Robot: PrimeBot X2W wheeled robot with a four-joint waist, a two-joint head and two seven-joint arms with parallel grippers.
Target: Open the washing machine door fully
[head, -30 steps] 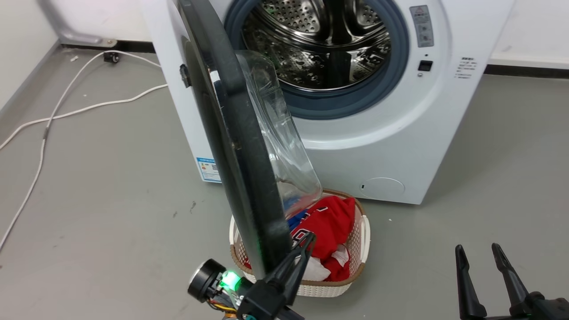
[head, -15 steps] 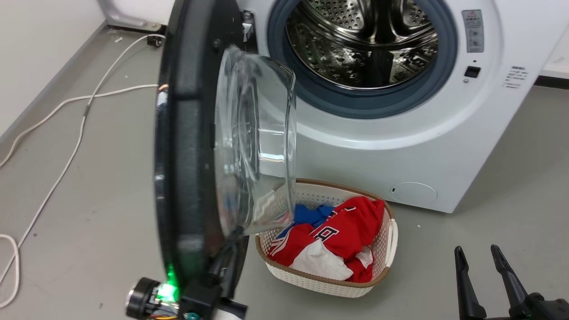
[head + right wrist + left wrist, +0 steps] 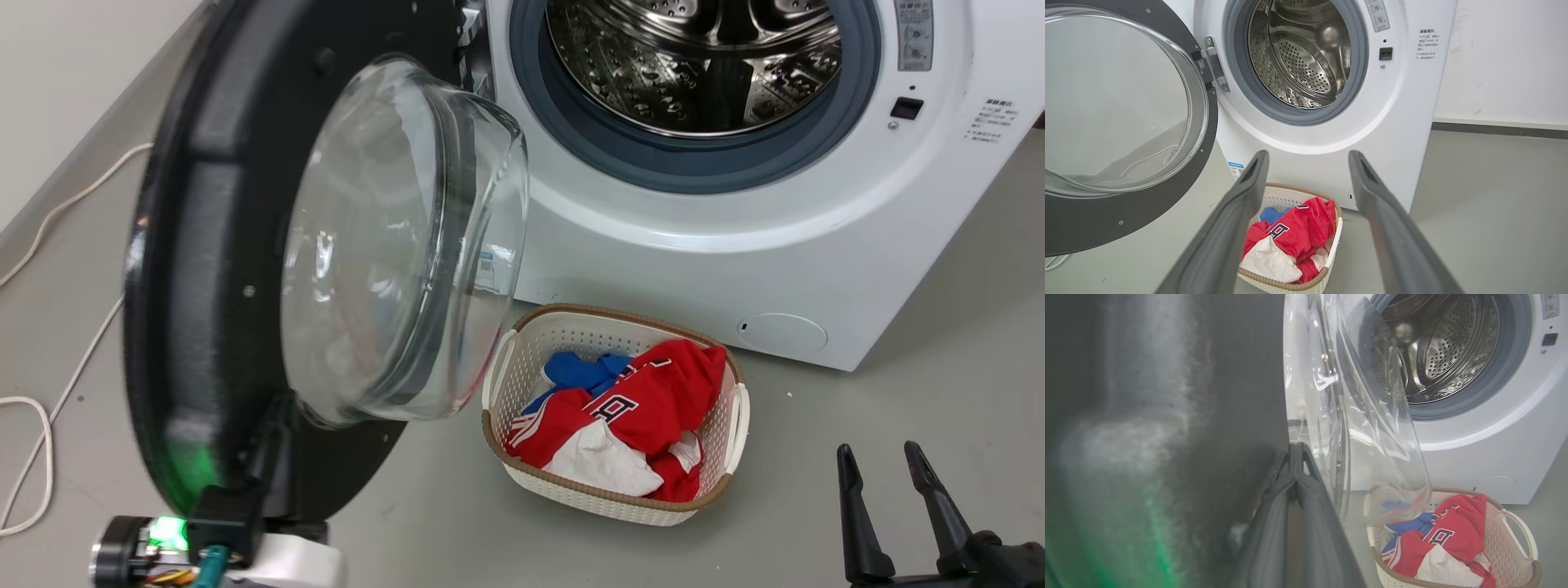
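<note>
left gripper: fingers together, pressed against washing machine door inner rim, low
right gripper: fingers apart, well off door

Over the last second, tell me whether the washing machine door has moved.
Yes: the washing machine door swung further open, leftward away from the grey drum ring.

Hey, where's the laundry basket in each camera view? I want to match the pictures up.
Head view: laundry basket at lower centre, right of the washing machine door.
Left wrist view: lower right corner.
Right wrist view: bottom centre, between the fingers of the right pincer.
Shared landmark: the steel drum, above the basket in every view.
</note>
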